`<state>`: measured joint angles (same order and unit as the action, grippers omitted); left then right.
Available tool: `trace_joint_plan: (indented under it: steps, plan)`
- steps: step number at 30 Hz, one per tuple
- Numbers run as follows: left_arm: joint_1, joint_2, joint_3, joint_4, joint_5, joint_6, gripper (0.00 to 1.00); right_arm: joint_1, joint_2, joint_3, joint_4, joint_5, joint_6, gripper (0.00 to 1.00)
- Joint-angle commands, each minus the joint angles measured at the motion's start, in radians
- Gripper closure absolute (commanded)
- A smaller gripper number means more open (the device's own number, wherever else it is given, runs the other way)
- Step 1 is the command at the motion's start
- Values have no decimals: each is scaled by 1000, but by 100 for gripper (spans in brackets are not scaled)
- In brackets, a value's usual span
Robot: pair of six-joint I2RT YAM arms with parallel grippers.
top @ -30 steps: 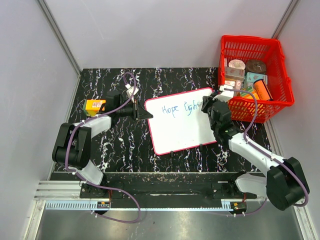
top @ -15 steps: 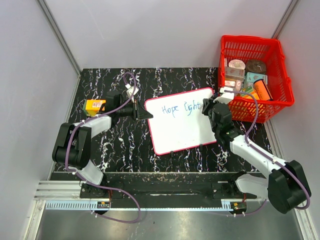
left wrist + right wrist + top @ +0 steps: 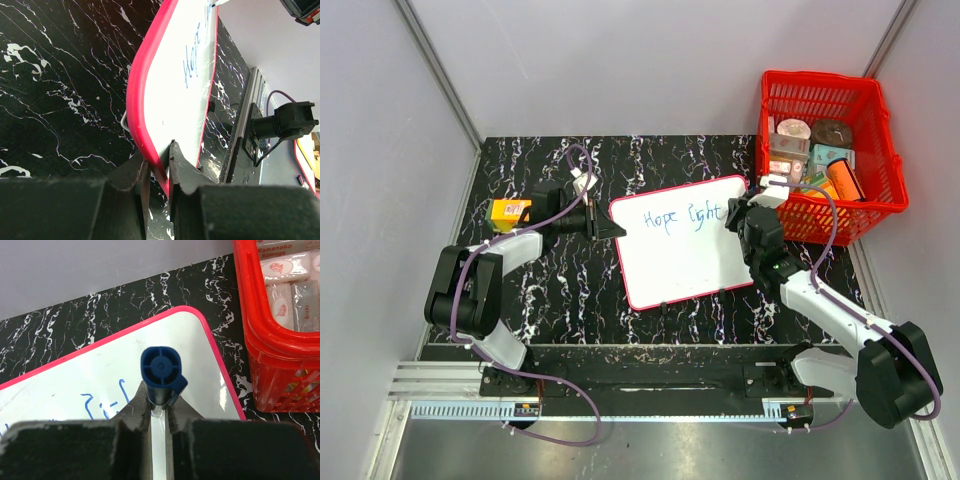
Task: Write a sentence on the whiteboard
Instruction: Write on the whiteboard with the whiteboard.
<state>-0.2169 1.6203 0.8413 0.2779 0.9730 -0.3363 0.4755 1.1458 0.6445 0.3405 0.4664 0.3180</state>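
Over the last second little shifts: the right gripper (image 3: 734, 212) has crept slightly toward the near side over the far right part of the whiteboard (image 3: 680, 255), and its forearm has swung a touch with it, while the board itself has not moved on the black marbled table (image 3: 550, 290). The sentence (image 3: 676, 217) reads "Hope light" in thin blue along the far edge, and I can make out no clear new stroke. My reading is that the first line is nearly full and most of the wording is still to come, probably on a second line nearer the arms. The right gripper is clamped on a blue marker (image 3: 161, 371), held upright with its cap end facing the wrist camera; the tip is hidden under the barrel, so whether it touches the surface cannot be told. The written words lie to the left of the marker, and bare board stretches to its near side, with the board's far right corner just beyond it. The red basket (image 3: 820, 82) stands close on the right — a stray swing that way could clip it. The left gripper (image 3: 159, 161) stays pinched on the board's red-pink frame at the far left corner, one finger either side of the rim, bracing it. A small yellow item (image 3: 508, 212) sits well to the left.
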Motion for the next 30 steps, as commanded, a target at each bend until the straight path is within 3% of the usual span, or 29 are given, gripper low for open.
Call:
trace_joint_plan:
  steps: [1, 30]
  plan:
    - [-32, 35, -2, -9, -143, 171, 100, -8, -4, 34, -21, 69, -22, 100]
    - [-32, 36, -2, -8, -143, 171, 100, -5, 14, 101, 72, 123, -62, 100]
